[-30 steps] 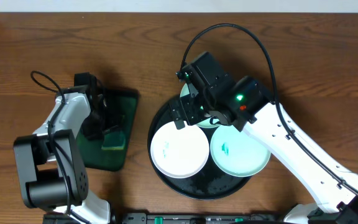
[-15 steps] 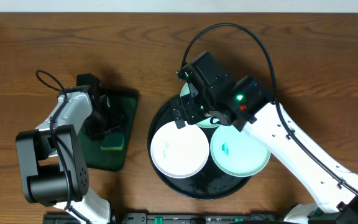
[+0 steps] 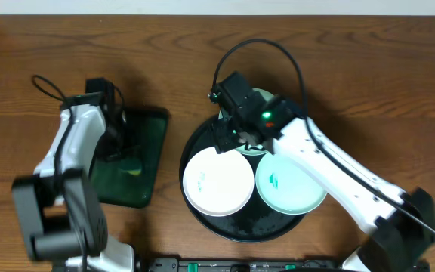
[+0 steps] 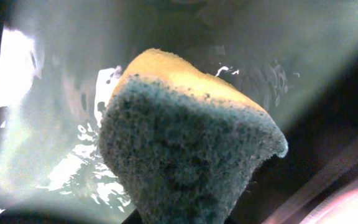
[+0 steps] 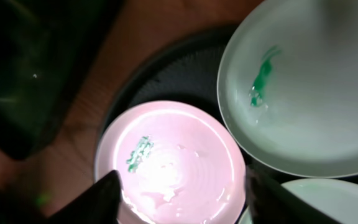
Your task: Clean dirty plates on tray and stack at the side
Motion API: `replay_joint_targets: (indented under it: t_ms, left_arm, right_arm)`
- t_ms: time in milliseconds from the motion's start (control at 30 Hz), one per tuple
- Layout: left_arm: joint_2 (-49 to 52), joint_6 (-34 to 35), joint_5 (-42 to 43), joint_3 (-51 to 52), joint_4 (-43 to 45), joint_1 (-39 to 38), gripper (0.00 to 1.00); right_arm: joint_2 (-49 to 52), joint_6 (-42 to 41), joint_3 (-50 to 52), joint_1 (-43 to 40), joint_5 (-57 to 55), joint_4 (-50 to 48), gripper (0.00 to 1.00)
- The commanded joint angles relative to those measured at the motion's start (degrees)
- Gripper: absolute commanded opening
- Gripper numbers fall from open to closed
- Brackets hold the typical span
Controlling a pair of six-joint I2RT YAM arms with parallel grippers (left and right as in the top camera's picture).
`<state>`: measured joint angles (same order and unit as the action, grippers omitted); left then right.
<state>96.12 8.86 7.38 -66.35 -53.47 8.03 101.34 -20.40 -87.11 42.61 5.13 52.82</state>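
Observation:
In the overhead view, my left gripper hangs over a dark green rectangular tray, shut on a yellow-and-green sponge that fills the left wrist view. The round black tray holds three plates: a white one, a mint one with a teal smear, and a third at the back, mostly hidden under my right arm. My right gripper is open above the tray. Its fingers straddle the smeared front-left plate from above, and the frames do not show whether they touch it.
The green tray's wet floor glistens below the sponge. Brown wooden table surrounds both trays. A black cable loops above the right arm. In the right wrist view a larger-looking smeared plate lies at the upper right.
My left gripper has shut on the sponge and raised it off the green tray. My right arm has swung back and left over the black tray, and its jaws have narrowed.

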Motion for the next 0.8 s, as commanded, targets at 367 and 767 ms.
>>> replay_joint_targets:
  t_ms: [367,767]
  left_arm:
    - [-8.4,1.3,-2.3,-1.3,0.1,0.0,0.07]
    - [-8.4,0.9,-2.5,-1.3,-0.3,0.0,0.07]
  right_arm:
    - [11.1,-1.2,0.4,0.6,-1.5,4.9,0.49]
    - [13.2,-0.3,4.1,1.0,-4.9,8.1,0.5]
